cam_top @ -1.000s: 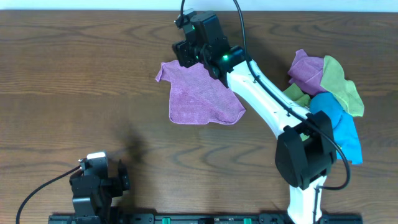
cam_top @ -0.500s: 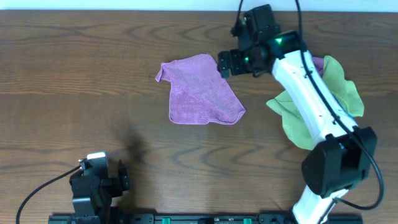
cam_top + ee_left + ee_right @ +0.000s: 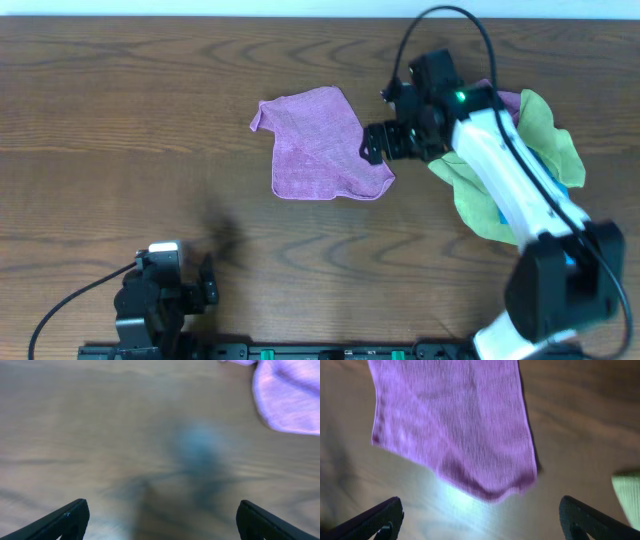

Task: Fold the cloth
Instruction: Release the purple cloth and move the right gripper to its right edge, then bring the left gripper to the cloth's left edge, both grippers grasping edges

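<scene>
A purple cloth (image 3: pixel 320 143) lies partly folded on the wooden table, mid-back. It also shows in the right wrist view (image 3: pixel 455 425) and at the top right of the left wrist view (image 3: pixel 292 395). My right gripper (image 3: pixel 385 142) is open and empty, just right of the cloth's right edge; in its wrist view (image 3: pixel 480 520) the fingertips are wide apart over bare table below the cloth. My left gripper (image 3: pixel 205 290) is open and empty at the table's front left, far from the cloth; its fingertips (image 3: pixel 160 520) frame bare wood.
A pile of other cloths lies at the right: green (image 3: pixel 545 140), purple (image 3: pixel 505 102) and a bit of blue (image 3: pixel 575 260), partly hidden under my right arm. A corner of green cloth (image 3: pixel 629 491) shows at the right wrist view's edge.
My right arm swung from the cloth's top edge to the right, then down to its right side. The left gripper shifted slightly. The cloth has not moved.
</scene>
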Motion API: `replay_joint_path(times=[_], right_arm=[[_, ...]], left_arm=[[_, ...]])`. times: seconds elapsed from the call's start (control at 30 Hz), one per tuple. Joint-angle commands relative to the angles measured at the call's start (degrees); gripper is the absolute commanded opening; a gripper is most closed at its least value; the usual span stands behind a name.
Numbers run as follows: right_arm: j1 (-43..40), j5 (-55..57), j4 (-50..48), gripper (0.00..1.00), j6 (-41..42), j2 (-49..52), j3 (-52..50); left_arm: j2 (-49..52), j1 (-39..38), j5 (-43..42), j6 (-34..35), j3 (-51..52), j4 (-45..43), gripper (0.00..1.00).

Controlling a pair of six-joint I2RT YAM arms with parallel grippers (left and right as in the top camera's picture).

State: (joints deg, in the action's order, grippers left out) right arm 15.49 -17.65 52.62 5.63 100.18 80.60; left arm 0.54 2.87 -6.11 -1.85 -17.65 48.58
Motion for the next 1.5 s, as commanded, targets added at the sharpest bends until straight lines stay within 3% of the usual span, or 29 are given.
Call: replay_joint_path(times=[0.0,0.13,0.27,0.43,0.73,0.83,0.9,1.27,1.47], right_arm=[[-0.3,-1.7,-2.4,0.99,0.4,-7.4,-6.4],[-0.8,-2.0,-6.8,0.99,3.7,-14.0,-16.0],[-1.7,-2.3,-11.6,0.99,7.2,-18.8,-24.7],[-1.7,-2.4,-14.0,0.99,9.2,-20.1,-30.1],[-1.7,-5.3,-18.9,0.99,12.6,-20.1,-30.3],[-1.7,-6.6,-19.2,0.99,12.6,-20.1,-30.3],[-1.7,-6.6,-19.2,0.99,12.6,-20.1,-30.3],[-1.7,-6.6,-19.3,0.99,12.6,-20.1,-30.3],[-1.7,-6.6,-20.0,0.99,12.6,-20.1,-30.3]], left_arm=[[-0.3,-0.3,-11.8,4.4,0.5,-3.6,0.95],[0.0,-0.3,-18.4,15.5,0.1,-8.4,0.95],[3.8,-0.3,-22.6,20.1,-2.7,-8.8,0.95],[18.2,-0.3,-26.9,23.2,-10.6,-8.8,0.95],[53.5,-0.3,-38.5,23.4,-26.6,-10.4,0.95],[62.4,-0.3,-38.7,33.4,-26.6,-11.2,0.95],[67.8,-0.3,-39.0,35.5,-26.6,-13.4,0.95],[86.2,-0.4,-42.7,39.3,-26.6,-29.1,0.95],[92.2,-5.2,-41.5,43.5,-26.6,-38.0,0.95]])
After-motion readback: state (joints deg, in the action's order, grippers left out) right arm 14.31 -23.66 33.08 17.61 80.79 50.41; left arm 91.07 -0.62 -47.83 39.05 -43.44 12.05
